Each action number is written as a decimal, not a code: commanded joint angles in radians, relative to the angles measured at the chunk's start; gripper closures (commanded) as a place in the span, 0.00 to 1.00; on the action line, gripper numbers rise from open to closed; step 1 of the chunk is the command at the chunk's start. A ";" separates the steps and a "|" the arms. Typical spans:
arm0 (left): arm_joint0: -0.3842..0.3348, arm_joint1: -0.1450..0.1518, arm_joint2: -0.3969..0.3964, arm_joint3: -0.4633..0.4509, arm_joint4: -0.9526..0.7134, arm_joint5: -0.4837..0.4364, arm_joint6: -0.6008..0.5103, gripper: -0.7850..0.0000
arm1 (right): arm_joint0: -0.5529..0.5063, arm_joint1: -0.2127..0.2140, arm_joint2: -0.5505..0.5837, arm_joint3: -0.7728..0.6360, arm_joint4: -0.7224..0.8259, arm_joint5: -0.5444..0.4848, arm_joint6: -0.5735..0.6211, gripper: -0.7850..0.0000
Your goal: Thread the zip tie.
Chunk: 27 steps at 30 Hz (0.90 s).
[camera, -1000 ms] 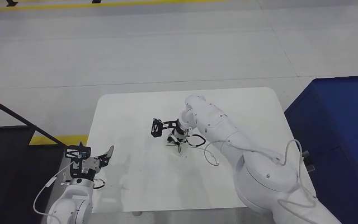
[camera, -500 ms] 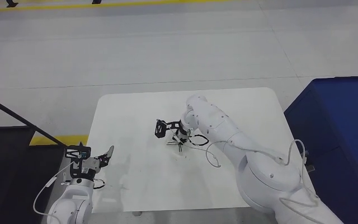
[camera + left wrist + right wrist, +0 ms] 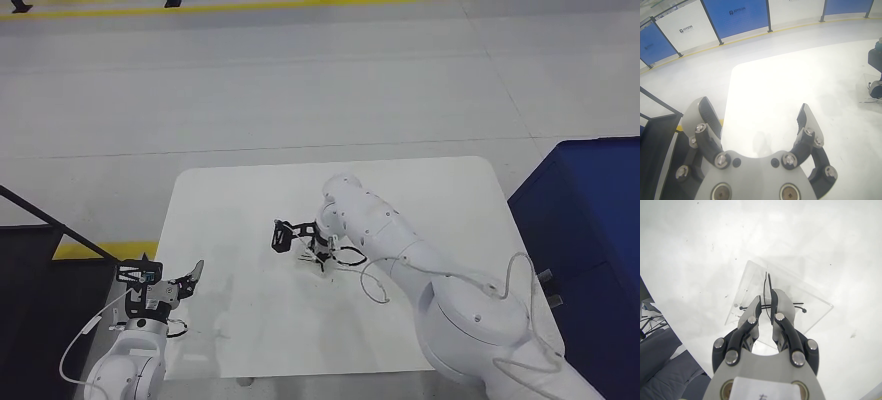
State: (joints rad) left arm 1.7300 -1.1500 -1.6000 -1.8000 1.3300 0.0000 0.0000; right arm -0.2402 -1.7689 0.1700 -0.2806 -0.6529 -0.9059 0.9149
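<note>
My right gripper points down over a clear plastic plate near the middle of the white table. Its jaws stand a narrow gap apart. One black zip tie runs through that gap along one pad and sticks out past the fingertips. A second black zip tie lies flat on the plate, crossing under the fingers. From above, the right gripper sits low over the plate. My left gripper hangs open and holds nothing at the table's front left edge.
A blue bin stands off the table's right side. A black rail frame runs along the left. The right arm's thin cable loops over the table beside the plate.
The right wrist shifted slightly right, then back left, staying over the plate. The left arm has not moved.
</note>
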 commanded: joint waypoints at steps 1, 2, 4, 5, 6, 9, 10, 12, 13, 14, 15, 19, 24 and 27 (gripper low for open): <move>0.000 0.000 0.000 0.000 0.000 0.000 0.000 0.00 | -0.002 -0.007 0.000 0.003 -0.002 0.007 0.007 0.82; 0.000 0.000 0.000 0.000 0.000 0.000 0.000 0.00 | -0.002 -0.010 0.000 0.005 0.000 0.009 0.009 0.82; 0.000 0.000 0.000 0.000 0.000 0.000 0.000 0.00 | -0.004 -0.016 0.000 0.008 -0.005 0.016 0.016 0.83; 0.000 0.000 0.000 0.000 0.000 0.000 0.000 0.00 | -0.005 -0.019 0.000 0.011 -0.004 0.019 0.019 0.84; 0.000 0.000 0.000 0.000 0.000 0.000 0.000 0.00 | -0.005 -0.022 0.000 0.014 -0.005 0.022 0.022 0.85; 0.000 0.000 0.000 0.000 0.000 0.000 0.000 0.00 | -0.007 -0.031 0.000 0.022 -0.008 0.030 0.030 0.98; 0.000 0.000 0.000 0.000 0.000 0.000 0.000 0.00 | -0.007 -0.033 0.000 0.026 -0.008 0.030 0.030 1.00; 0.000 0.000 0.000 0.000 0.000 0.000 0.000 0.00 | -0.005 -0.038 0.000 0.034 -0.004 0.031 0.031 1.00; 0.000 0.000 0.000 0.000 0.000 0.000 0.000 0.00 | -0.003 -0.040 0.000 0.038 -0.003 0.029 0.029 1.00; 0.000 0.000 0.000 0.000 0.000 0.000 0.000 0.00 | -0.001 -0.041 0.000 0.043 -0.001 0.026 0.026 1.00; 0.000 0.000 0.000 0.000 0.000 0.000 0.000 0.00 | 0.002 -0.042 0.000 0.049 0.004 0.022 0.022 1.00; 0.000 0.000 0.000 0.000 0.000 0.000 0.000 0.00 | 0.015 -0.043 0.000 0.072 0.008 -0.008 -0.008 1.00; 0.000 0.000 0.000 0.000 0.000 0.000 0.000 0.00 | 0.031 -0.041 0.000 0.123 0.006 -0.065 -0.065 1.00; 0.000 0.000 0.000 0.000 0.000 0.000 0.000 0.00 | 0.036 -0.041 0.000 0.147 -0.020 -0.106 -0.107 1.00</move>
State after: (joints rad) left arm 1.7300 -1.1500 -1.6000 -1.8000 1.3300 0.0000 0.0000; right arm -0.2053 -1.8094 0.1700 -0.1416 -0.6614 -0.9990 0.8216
